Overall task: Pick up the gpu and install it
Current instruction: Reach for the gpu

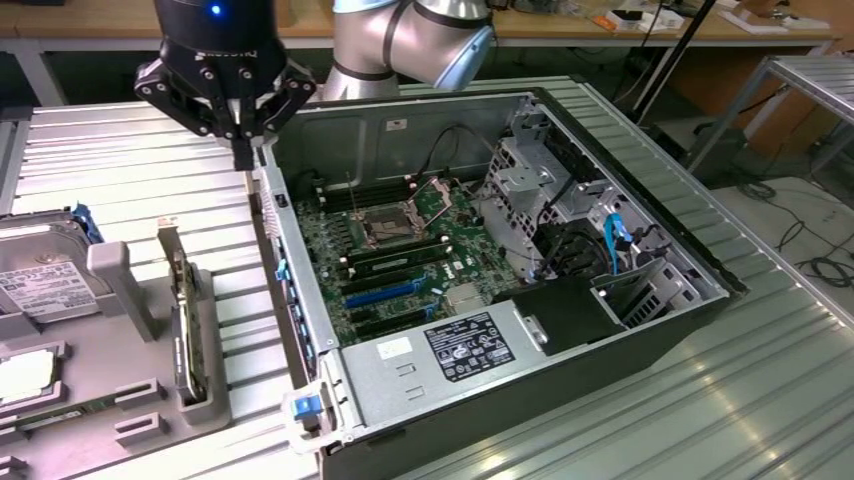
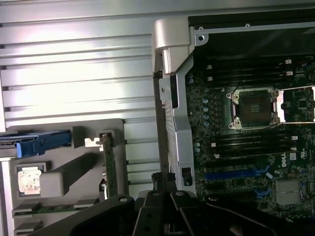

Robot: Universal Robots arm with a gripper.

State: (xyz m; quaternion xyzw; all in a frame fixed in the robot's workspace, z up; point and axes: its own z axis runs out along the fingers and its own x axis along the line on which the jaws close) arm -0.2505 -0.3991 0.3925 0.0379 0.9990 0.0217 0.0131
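Note:
The gpu (image 1: 188,318) stands on its long edge in a slot of the grey holder (image 1: 127,300), its silver bracket (image 1: 170,250) pointing up at one end. In the wrist view the gpu (image 2: 110,167) is a thin green-edged card in that same holder. My gripper (image 1: 244,150) hangs shut with nothing in it, above the rear wall of the open computer case (image 1: 287,260), well apart from the card. Its dark fingers (image 2: 162,181) meet over that wall. Blue expansion slots (image 1: 380,293) lie on the motherboard (image 2: 246,147).
A hard drive (image 1: 40,285) with a white label lies at the exterior view's left, in the grey holder. Inside the case are the CPU socket (image 2: 253,108), memory sticks, cables and a drive cage (image 1: 534,180). Ribbed metal tabletop (image 1: 147,170) surrounds the case.

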